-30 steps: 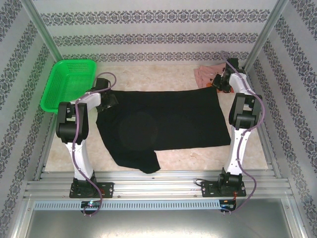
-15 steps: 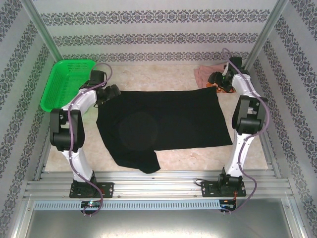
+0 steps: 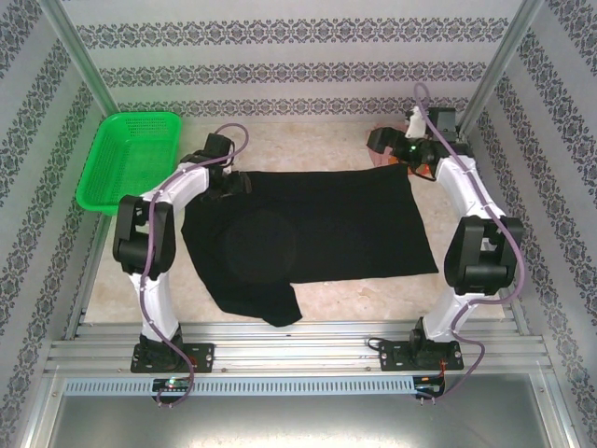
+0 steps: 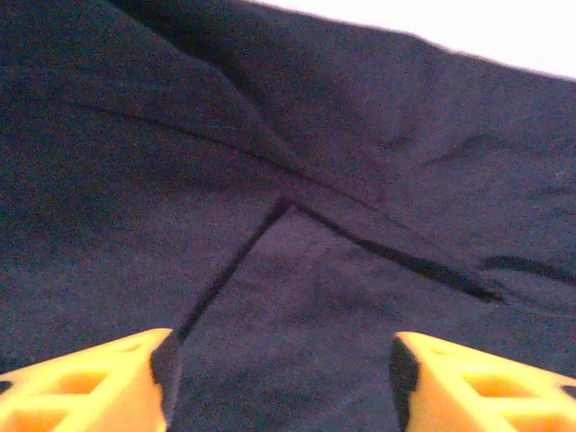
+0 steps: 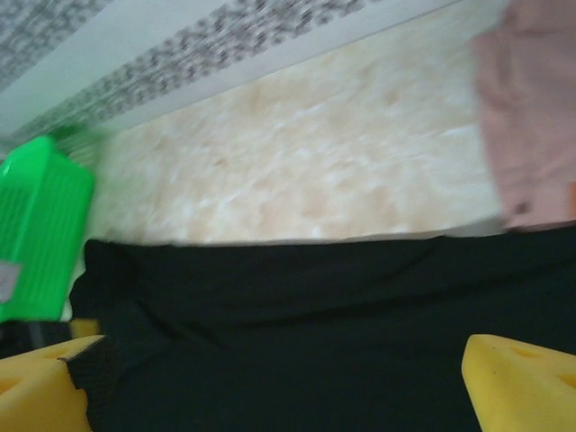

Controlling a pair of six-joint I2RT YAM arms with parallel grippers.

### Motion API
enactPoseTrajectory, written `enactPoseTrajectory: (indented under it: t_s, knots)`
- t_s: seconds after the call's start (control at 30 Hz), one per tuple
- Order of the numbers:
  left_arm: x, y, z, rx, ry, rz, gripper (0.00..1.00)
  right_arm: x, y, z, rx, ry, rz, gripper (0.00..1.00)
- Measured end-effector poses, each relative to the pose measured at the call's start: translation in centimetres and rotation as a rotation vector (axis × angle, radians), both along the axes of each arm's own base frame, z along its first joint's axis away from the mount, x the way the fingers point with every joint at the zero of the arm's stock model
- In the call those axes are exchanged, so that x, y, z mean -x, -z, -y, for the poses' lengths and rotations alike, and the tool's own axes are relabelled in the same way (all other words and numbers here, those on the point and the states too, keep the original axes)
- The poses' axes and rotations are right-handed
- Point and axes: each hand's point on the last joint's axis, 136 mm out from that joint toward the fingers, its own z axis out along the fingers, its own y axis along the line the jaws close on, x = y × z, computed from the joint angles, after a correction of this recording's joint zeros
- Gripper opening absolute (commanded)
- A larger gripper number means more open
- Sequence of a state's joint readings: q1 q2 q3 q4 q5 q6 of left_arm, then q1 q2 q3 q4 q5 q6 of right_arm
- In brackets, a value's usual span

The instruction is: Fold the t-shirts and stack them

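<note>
Under left wrist: creased seams (image 4: 396, 256), black tee (image 4: 135, 180).

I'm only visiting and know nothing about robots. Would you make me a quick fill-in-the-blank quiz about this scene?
The large t-shirt spread out flat is ____.
The basket at the far left is ____.
The crumpled shirt at the far right is pale ____.
Missing words: black, green, pink.
</note>
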State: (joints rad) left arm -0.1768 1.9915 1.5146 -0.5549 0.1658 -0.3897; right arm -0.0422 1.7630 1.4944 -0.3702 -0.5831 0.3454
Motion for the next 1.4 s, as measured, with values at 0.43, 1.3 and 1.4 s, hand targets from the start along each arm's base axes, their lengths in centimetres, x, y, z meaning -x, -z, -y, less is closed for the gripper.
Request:
enactPoseTrajectory:
  t_s: [0.43, 1.3, 1.4]
  knots:
    - [-1.6, 3.6, 0.3, -0.033, 0.044, -0.043, 0.49, 2.7, -1.8, -5.9, -0.058, -0.141, 0.012, 0.98]
    - [-3.4, 4.5, 1.3, -0.048, 0.102, -0.005, 0.18, 3.1, -1.9, -6.9, -0.075, -0.157, 0.0, 0.98]
    - [-3.3, 4.7, 1.3, -0.049, 0.104, -0.008, 0.09, 3.0, -1.7, -6.9, -0.075, -0.157, -0.003, 0.98]
